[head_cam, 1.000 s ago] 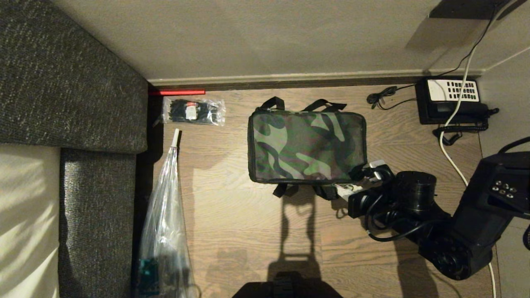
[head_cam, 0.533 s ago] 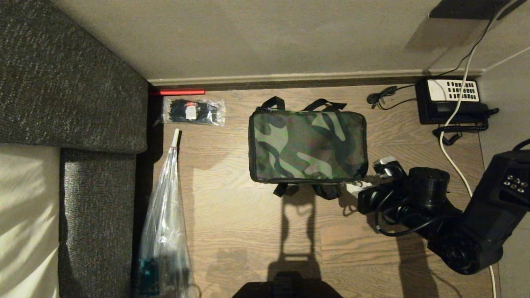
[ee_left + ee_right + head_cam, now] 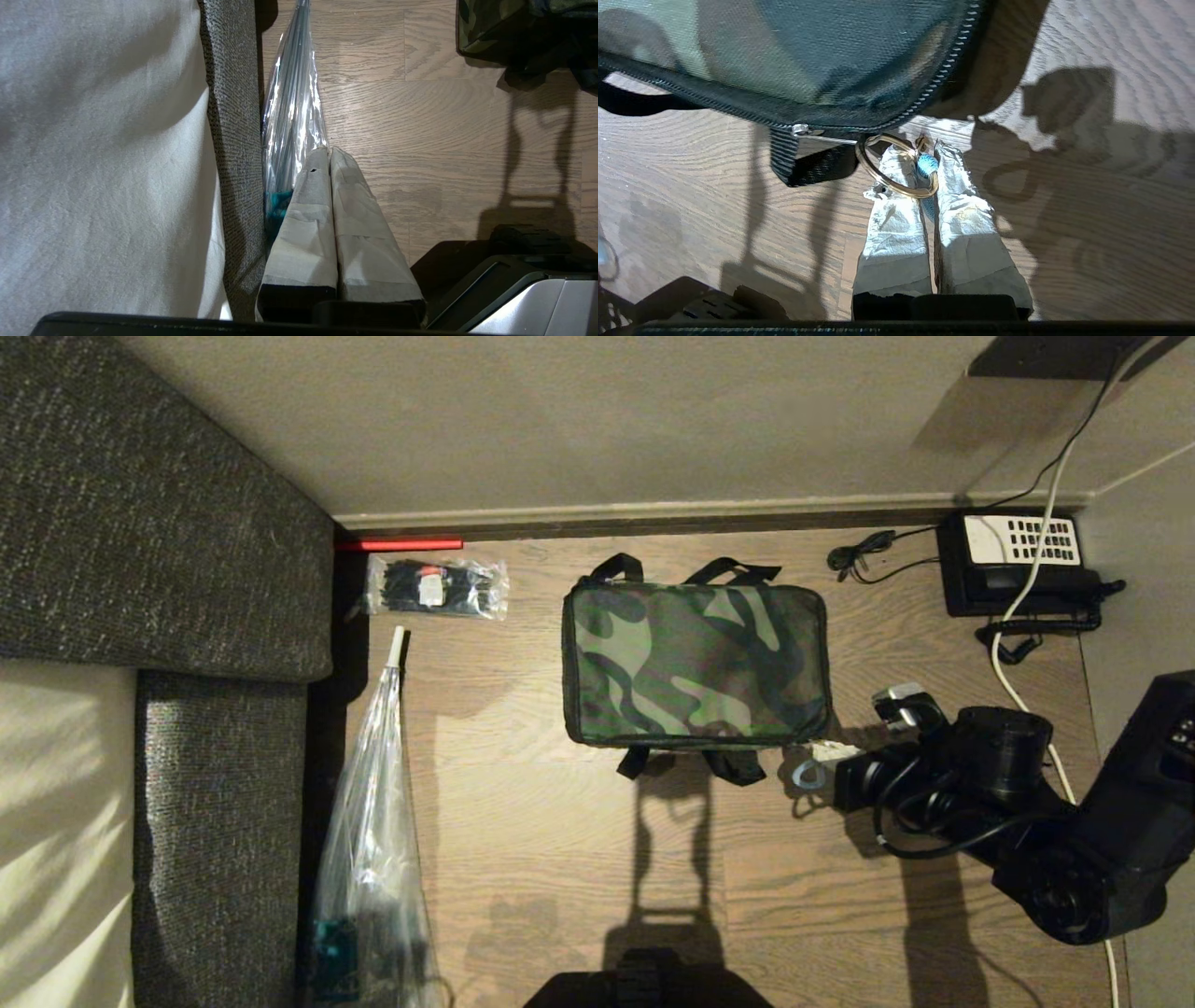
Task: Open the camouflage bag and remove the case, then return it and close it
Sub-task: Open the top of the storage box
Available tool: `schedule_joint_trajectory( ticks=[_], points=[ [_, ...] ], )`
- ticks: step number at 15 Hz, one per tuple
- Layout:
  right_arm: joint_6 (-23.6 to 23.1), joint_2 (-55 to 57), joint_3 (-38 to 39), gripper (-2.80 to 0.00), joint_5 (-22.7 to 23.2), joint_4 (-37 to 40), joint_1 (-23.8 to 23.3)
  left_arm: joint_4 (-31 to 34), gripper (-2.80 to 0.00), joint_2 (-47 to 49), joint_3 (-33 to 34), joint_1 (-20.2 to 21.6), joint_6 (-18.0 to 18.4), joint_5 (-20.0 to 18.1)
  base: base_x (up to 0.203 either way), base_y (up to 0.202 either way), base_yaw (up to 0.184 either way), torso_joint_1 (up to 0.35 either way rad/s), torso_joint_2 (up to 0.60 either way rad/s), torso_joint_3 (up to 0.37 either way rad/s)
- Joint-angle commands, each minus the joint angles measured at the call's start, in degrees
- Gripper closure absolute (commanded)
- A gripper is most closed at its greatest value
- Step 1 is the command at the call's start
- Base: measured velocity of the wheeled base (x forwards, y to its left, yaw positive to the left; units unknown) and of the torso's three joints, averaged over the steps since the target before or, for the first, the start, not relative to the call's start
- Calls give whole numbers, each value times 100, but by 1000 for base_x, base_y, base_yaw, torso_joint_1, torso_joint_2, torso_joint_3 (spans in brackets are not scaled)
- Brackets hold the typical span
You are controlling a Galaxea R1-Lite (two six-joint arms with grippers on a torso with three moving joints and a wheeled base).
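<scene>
The camouflage bag [image 3: 693, 665] lies on the wooden floor with its lid down and black straps showing at its far and near sides. My right gripper [image 3: 826, 753] is low at the bag's near right corner [image 3: 859, 56]. The gripper [image 3: 927, 149] is shut on a blue cord loop [image 3: 927, 164] that hangs on a brass ring [image 3: 882, 179]. That ring is linked to the zipper slider [image 3: 799, 129]. My left gripper [image 3: 329, 150] is shut and holds nothing, parked beside the sofa. The case is out of view.
A grey sofa [image 3: 168, 523] fills the left, with a long clear plastic bag [image 3: 369, 840] along its side. A packet of black ties [image 3: 437, 587] and a red rod [image 3: 400, 544] lie by the wall. A black telephone [image 3: 1019, 563] and cables [image 3: 1018, 663] sit far right.
My right arm has drawn to the right, away from the bag's corner, and its gripper has closed on the blue loop. The bag has stayed where it was.
</scene>
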Motion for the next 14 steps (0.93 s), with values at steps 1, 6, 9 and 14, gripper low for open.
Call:
schedule_joint_trajectory(
  ticks=[1,6,9,14],
  points=[
    [-5,-16,2,0,18,-13,-100,0,0,0,1,1,3,-1,0,0,0,0,0,0],
    [3,-33,19,0,28,-13,-301,0,0,0,1,1,-5,-1,0,0,0,0,0,0],
    [-14,-49,-16,0,229,-13,-431,0,0,0,1,1,3,-1,0,0,0,0,0,0],
    [-23,-146,-148,0,348,291,-711,0,0,0,1,1,-6,-1,0,0,0,0,0,0]
  ],
)
